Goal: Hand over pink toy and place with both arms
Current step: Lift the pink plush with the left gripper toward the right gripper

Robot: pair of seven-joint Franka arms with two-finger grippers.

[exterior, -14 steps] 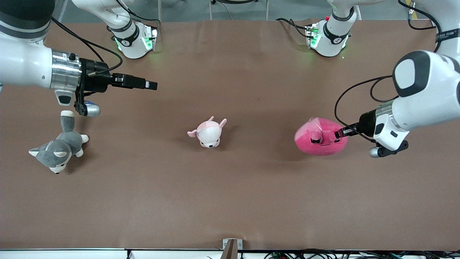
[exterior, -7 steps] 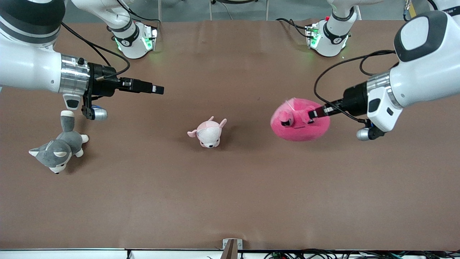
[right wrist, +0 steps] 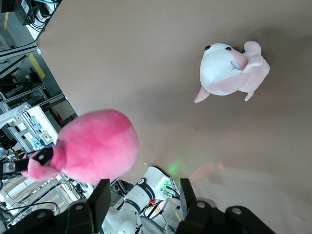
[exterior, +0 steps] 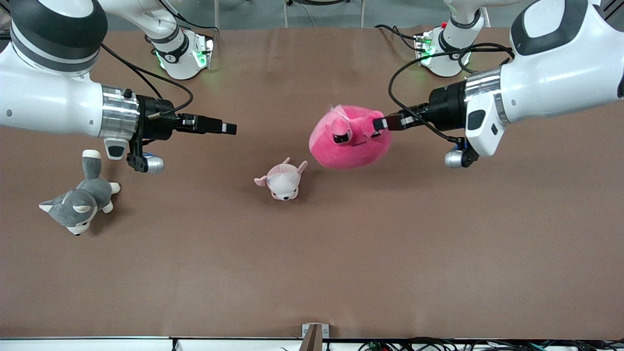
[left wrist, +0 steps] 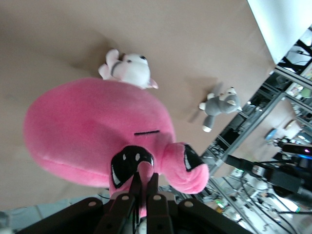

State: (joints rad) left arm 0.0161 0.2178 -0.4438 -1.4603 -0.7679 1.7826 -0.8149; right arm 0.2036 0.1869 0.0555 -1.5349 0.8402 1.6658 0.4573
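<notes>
Lifted since earlier, pink toy [exterior: 350, 141] hangs above small pale plush [exterior: 283, 180], pinched by left gripper [exterior: 379, 123]. Right gripper [exterior: 229, 128], fingers spread, hovers beside that plush, toward the right arm's end

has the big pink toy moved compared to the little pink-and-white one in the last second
Yes. Held by the left gripper, the pink toy has been lifted and carried toward the table's middle, ending up just beside the small plush, which stayed put.

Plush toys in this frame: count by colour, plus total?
Hot pink: 1, the pink toy, held over the table by the left gripper.
Pale pink and white: 1, the small plush animal on the table.
Grey and white: 1, the plush dog at the right arm's end, below the open right gripper.
Total: 3.
</notes>
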